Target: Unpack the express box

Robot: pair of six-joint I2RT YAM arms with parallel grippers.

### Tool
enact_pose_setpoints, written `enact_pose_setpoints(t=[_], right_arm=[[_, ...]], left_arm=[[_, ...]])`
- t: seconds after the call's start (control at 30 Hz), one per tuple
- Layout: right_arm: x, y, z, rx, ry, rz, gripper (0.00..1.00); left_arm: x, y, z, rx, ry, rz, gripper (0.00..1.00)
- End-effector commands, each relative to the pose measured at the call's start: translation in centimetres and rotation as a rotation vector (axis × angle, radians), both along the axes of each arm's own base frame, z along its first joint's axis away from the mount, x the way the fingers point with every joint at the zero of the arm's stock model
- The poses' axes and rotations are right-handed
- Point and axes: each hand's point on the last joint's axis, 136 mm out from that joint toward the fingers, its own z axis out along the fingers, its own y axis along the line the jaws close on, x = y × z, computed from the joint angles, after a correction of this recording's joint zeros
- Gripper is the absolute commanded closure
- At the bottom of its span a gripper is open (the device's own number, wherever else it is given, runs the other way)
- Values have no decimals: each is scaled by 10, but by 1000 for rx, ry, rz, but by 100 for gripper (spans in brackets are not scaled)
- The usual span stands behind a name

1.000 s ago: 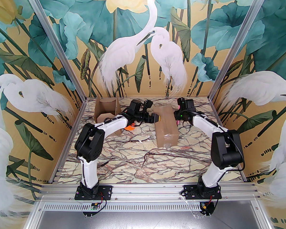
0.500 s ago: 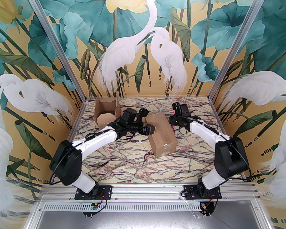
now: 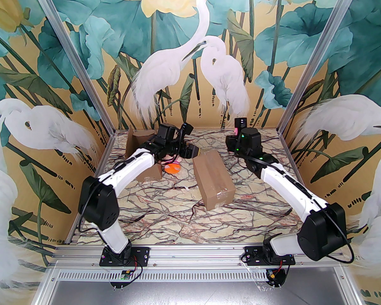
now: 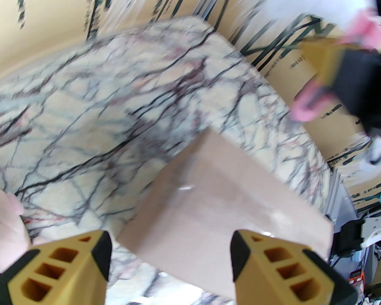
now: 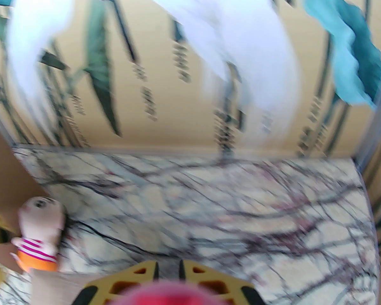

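Note:
The express box [image 3: 213, 178] is a sealed brown carton with clear tape, lying at an angle mid-table. In the left wrist view the express box [image 4: 225, 208] lies below and beyond my yellow fingertips [image 4: 95, 256]. My left gripper [image 3: 195, 152] [image 4: 170, 253] hovers open just off the box's far left corner, holding nothing. My right gripper [image 3: 235, 133] is raised behind the box's far right side, pointing at the back wall. Its jaws [image 5: 168, 270] stand nearly together on a pink tool [image 5: 174, 292], blurred; the pink tool [image 4: 304, 106] pokes out past that gripper's yellow finger.
An opened cardboard box [image 3: 139, 148] stands at the back left, partly behind my left arm. A small plush toy [image 3: 173, 167] [image 5: 39, 237] with an orange base lies between it and the sealed box. Patterned walls close in the back and sides.
The sealed box was swung to an angle. My left gripper then came off it, moving back and left with its jaws narrowing a little. The right arm lifted toward the back wall.

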Motion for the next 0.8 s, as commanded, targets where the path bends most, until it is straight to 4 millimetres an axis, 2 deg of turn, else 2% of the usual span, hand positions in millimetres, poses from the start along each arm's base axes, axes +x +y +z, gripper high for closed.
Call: enact_pose_setpoints(t=[0.0,0.13,0.33,0.6,0.77], right_arm=[[2,35,41,76,-157,96,100],[1,62,41,90,-228,155,100],[5,90,21,74,-252,190,100],[7,100,7,18,-271,158,100],[8,98,-6,-34,-286,111,100]], left_arm=[[-6,-8,-15,39,41,-85,34],[1,-6,-30,14,78,-93,35],[3,-5,-48,28,99,-106,36],[3,-1,-61,11,140,-104,38],[3,-3,-68,6,157,-108,40]])
